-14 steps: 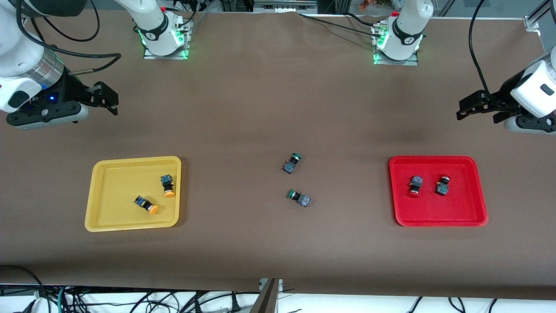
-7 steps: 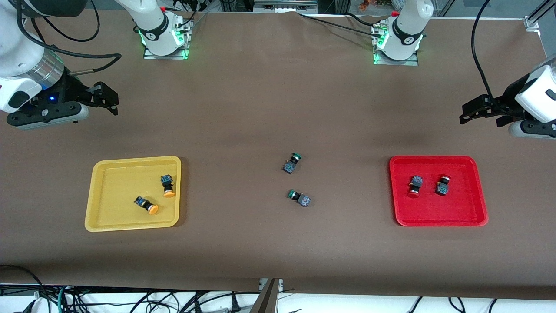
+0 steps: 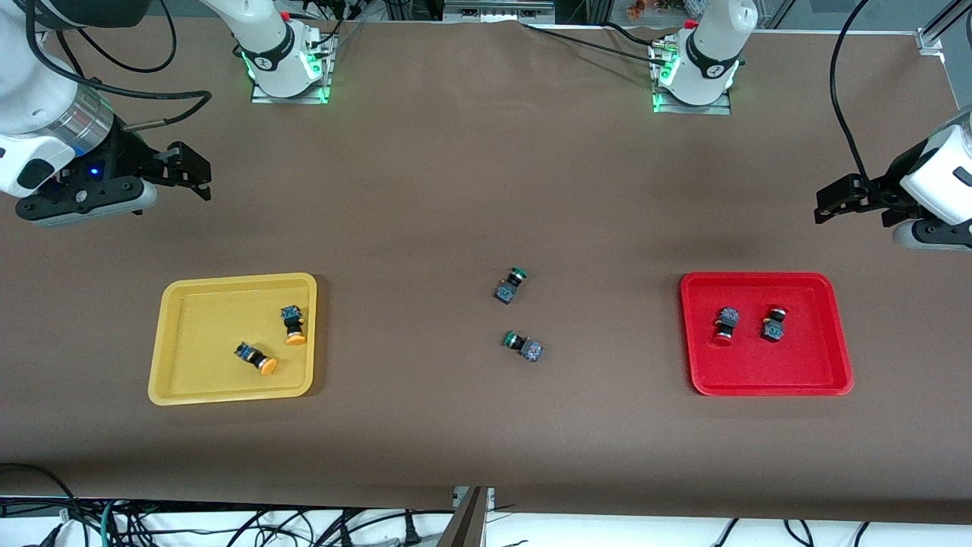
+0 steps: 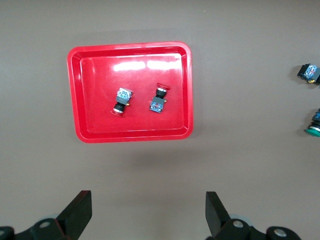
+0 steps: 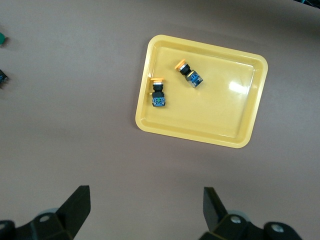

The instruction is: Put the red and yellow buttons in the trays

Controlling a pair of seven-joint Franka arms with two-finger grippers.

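The red tray [image 3: 839,334] at the left arm's end holds two red-capped buttons [image 3: 724,324] [image 3: 774,324]; the left wrist view shows the tray [image 4: 80,100] and both buttons [image 4: 121,100] [image 4: 159,98]. The yellow tray [image 3: 182,334] at the right arm's end holds two yellow-capped buttons [image 3: 293,324] [image 3: 255,358]; the right wrist view shows the tray [image 5: 240,115] and both buttons [image 5: 157,93] [image 5: 188,72]. My left gripper [image 3: 834,203] [image 4: 148,207] is open and empty, up over bare table beside the red tray. My right gripper [image 3: 188,173] [image 5: 146,205] is open and empty, over bare table beside the yellow tray.
Two green-capped switches [image 3: 510,285] [image 3: 523,346] lie on the brown table mid-way between the trays. The arm bases [image 3: 285,64] [image 3: 695,72] stand at the table's back edge. Cables hang below the front edge.
My left gripper has moved slightly toward the left arm's end and the front edge of the table. My right gripper has barely shifted. The buttons and trays have not moved.
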